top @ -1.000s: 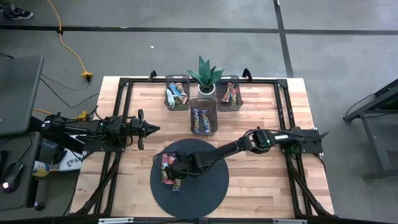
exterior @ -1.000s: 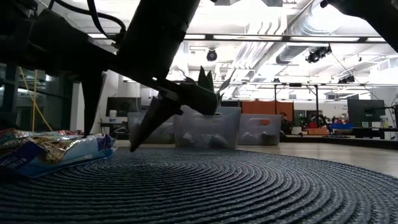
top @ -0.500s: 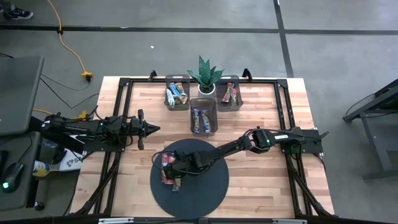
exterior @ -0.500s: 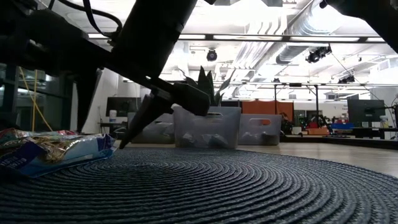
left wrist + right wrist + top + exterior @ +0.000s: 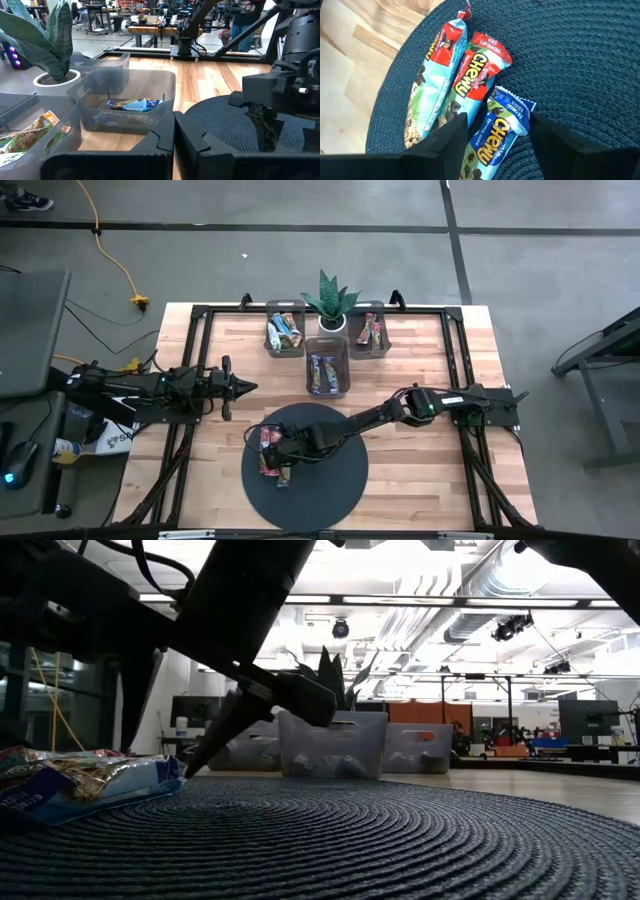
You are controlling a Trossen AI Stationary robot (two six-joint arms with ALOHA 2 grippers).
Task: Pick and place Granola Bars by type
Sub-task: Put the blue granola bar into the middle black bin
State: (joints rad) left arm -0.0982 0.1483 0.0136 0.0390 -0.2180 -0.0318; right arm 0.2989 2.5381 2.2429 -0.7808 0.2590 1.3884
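Two black jointed arms, each ending in a pair of tapered, matte black fingers. Left arm: boxy links, white markings near its base, thin cables alongside. Right arm: slender links, a pale label by the base. Right fingers: flat, angular, sharp-edged. Left fingers: chunky, stepped inner edges.

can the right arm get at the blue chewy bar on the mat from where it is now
Probably yes. The right gripper hangs just above the blue bar on the dark mat, its open fingers straddling it. Nothing covers the bar, though the red bar lies close beside it.
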